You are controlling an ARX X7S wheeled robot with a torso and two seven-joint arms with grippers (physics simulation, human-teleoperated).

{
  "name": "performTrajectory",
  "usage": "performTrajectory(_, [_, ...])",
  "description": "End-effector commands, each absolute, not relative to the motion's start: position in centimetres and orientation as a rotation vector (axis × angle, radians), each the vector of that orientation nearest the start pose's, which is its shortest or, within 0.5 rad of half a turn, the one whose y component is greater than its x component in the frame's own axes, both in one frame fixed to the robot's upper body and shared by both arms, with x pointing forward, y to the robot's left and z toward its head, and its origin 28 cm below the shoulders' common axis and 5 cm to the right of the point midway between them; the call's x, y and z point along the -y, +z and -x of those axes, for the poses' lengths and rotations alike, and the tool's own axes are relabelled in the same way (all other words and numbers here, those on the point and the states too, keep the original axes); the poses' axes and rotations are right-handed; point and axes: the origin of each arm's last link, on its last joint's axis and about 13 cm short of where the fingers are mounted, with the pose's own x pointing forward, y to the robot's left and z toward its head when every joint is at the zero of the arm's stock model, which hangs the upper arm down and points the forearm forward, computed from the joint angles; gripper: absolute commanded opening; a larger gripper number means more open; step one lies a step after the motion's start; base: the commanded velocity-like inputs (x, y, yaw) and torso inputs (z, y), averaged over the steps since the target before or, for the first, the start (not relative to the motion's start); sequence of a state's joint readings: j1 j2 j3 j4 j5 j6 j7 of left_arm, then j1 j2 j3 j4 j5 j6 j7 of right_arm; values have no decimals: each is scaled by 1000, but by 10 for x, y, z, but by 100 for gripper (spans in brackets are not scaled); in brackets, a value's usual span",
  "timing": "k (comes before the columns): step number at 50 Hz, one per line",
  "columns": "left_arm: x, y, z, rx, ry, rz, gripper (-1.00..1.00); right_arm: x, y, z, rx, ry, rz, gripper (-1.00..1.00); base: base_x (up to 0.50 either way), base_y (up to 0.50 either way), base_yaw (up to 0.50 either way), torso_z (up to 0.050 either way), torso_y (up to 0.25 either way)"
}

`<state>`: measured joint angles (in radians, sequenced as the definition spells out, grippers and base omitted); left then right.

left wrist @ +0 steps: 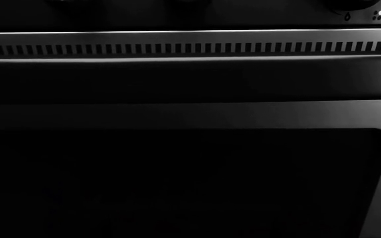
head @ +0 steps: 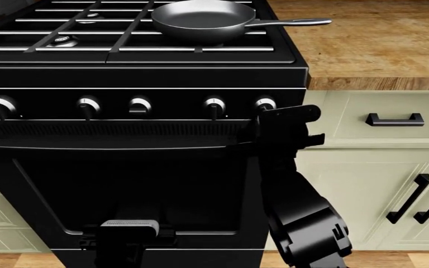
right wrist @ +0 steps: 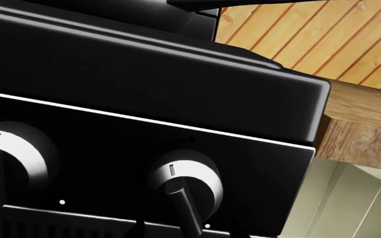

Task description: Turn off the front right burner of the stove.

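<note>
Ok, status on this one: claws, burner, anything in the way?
Right claw at the rightmost knob, grip unclear. Left claw low in front of the oven door. Pan covers front right burner.

We see the stove [head: 125,184] in glossy black, its front catching soft sheen, with a brushed-metal-looking vent strip [left wrist: 190,48] across the door and silver-capped knobs [right wrist: 189,179] shining smooth against the dark panel. Up top, the frying pan [head: 203,19] looks like dark grey metal with a satin gleam, sitting on matt black barred grates [head: 73,25], while the countertop [head: 379,39] beside it shows warm, grained wood. The cabinets [head: 371,167] read as smooth cream paint with dark handles [head: 395,119], possibly matt metal, though we can't be sure from here.
</note>
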<state>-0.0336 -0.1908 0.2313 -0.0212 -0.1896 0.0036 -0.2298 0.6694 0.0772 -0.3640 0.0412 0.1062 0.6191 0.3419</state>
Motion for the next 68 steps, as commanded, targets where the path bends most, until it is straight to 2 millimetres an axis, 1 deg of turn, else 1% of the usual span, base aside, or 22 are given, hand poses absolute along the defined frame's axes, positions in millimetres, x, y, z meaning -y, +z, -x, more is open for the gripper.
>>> performTrajectory(1, [-206,11,-213,-28,7,-11,100,50,139,-327,17,-41,196,-100,0,0,0,0,0])
performTrajectory(24, [-206,11,-213,-29,7,-15,100,51,138,-325,40,-33,209,-100,0,0,0,0,0])
performTrajectory(39, [-205,11,-213,-31,6,-16,100,50,133,-323,15,2,134,-100,0,0,0,0,0])
performTrajectory(49, [-205,11,-213,-32,5,-16,100,49,134,-321,-2,34,91,-100,0,0,0,0,0])
performTrajectory(58, [-205,11,-213,-33,5,-17,100,48,135,-320,-37,64,12,-100,0,0,0,0,0])
performTrajectory(68, [-205,11,-213,-33,6,-17,100,49,134,-321,-34,58,0,-100,0,0,0,0,0])
